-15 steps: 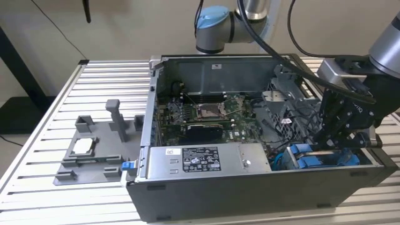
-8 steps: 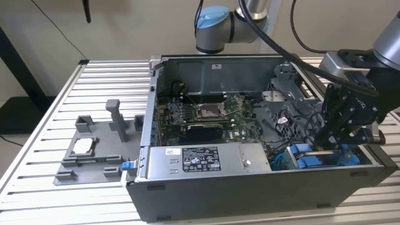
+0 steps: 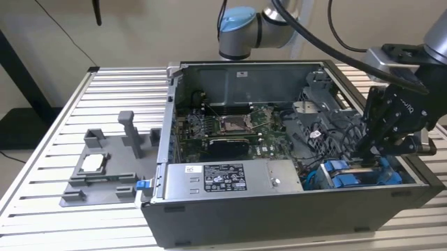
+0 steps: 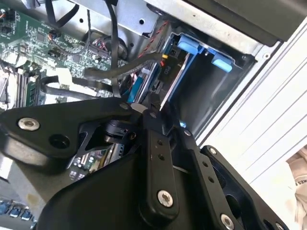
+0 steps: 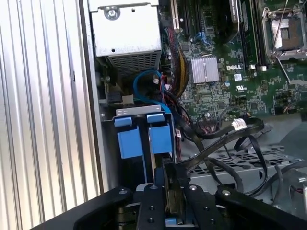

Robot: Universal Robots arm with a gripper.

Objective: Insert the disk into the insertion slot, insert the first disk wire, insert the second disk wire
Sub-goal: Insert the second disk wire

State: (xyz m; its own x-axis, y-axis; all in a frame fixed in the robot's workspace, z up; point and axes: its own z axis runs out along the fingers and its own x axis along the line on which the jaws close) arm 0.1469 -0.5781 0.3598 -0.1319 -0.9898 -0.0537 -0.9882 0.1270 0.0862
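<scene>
The disk [image 5: 160,139] stands seated in the slot [image 5: 139,110], just beside the power-supply box [image 3: 223,178]. It looks stiff, fairly heavy and sensitive to knocks, best held by its blue frame edges. The gripper [image 3: 365,159] points straight down over it; whether it grips anything cannot be told.

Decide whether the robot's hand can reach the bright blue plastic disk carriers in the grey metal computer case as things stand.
Probably yes. The hand hangs inside the open case, right at the carriers. Loose black cables lie off to one side, not across its way.
</scene>
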